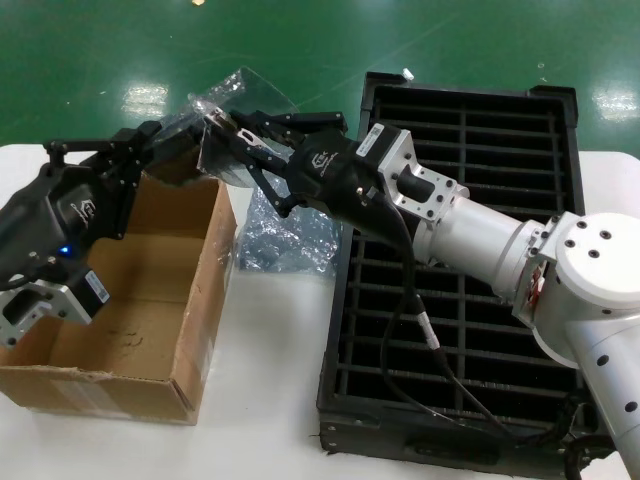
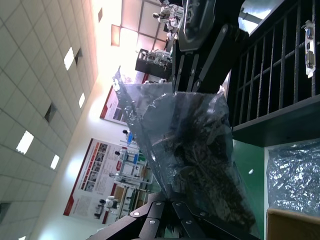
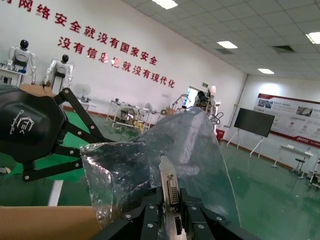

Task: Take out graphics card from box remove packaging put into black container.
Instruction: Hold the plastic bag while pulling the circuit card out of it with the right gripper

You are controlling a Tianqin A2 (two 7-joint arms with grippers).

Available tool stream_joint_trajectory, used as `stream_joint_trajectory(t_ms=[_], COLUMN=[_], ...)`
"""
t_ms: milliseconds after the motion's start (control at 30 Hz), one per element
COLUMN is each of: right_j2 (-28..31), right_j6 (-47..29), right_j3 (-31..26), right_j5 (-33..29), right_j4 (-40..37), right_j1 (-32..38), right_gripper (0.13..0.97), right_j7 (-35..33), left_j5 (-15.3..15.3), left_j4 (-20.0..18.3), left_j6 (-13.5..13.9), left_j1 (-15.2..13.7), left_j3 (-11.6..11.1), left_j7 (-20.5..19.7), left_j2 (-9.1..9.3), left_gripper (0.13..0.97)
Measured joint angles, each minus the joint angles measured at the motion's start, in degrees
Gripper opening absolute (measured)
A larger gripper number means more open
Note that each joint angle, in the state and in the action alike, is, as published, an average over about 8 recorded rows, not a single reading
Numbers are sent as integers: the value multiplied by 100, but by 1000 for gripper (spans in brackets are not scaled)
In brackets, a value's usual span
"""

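Above the far right corner of the brown box (image 1: 150,300), both grippers meet at the packaging (image 1: 235,95), a crinkly translucent bag held in the air. My left gripper (image 1: 140,143) is shut on one end of the bag (image 2: 200,125); its closed fingers (image 2: 170,201) pinch the plastic, and the dark graphics card (image 2: 205,160) shows inside. My right gripper (image 1: 232,135) reaches in from the right and is shut (image 3: 172,192) on the card's silver bracket (image 3: 171,181), whose white port shows between the fingers. The black container (image 1: 560,130) lies to the right, under the right arm.
A second crumpled bag (image 1: 285,235) lies on the white table between the box and the black container. The box's inside looks bare where it shows. The right arm's cable (image 1: 420,330) hangs over the container's slots. Green floor lies beyond the table.
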Motion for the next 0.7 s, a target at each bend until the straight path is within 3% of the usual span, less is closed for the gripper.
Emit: stream_joint_trajectory(t_ms=[200,700], right_j2=[2,9], right_j6=[-6,-13], right_j3=[9,10], right_j5=[8,4], right_j4=[-6,4], right_j1=[3,2], right_gripper=[197,303], right_j7=[2,11], left_j5=[5,3], left_j4=[114,225], left_j6=[-1,-7], left_j1=[-69,-154], left_j3=[0,5], left_j7=[56,103], left_j2=[-2,-4], left_gripper=[140,140])
